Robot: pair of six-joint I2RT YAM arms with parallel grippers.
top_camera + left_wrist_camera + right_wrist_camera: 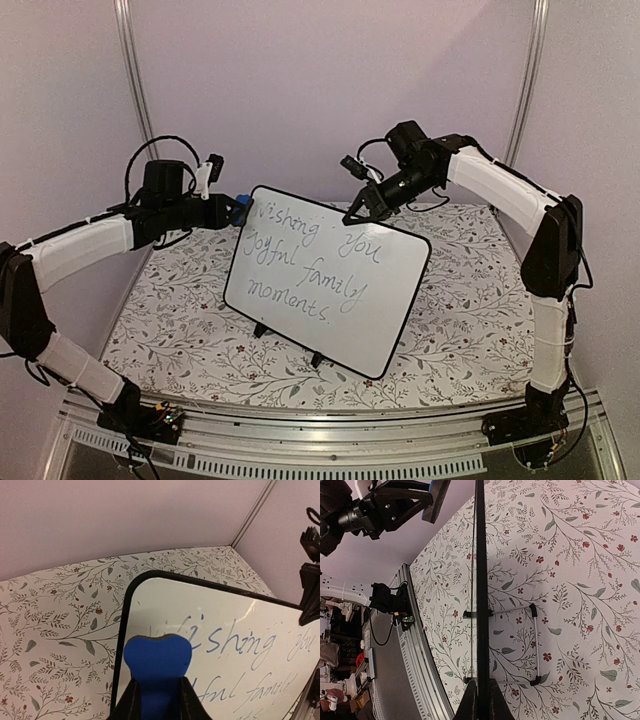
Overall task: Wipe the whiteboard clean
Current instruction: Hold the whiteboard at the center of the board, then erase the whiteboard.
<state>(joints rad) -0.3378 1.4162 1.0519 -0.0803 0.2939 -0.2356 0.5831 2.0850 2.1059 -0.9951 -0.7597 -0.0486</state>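
Observation:
The whiteboard [325, 280] stands tilted on small black feet in the middle of the table, with grey-blue handwriting [300, 265] across it. My left gripper [238, 210] is shut on a blue eraser [157, 662], whose rounded end sits at the board's top left corner [131, 592], over the smeared first letter. My right gripper [356, 212] is at the board's top edge. In the right wrist view the board's black frame [481, 580] runs edge-on between the fingers [470, 702], which are shut on it.
A floral cloth [180, 320] covers the table. The board's wire stand [535, 645] props it from behind. An aluminium rail [330, 420] runs along the near edge, and purple walls [320, 80] close off the back and sides.

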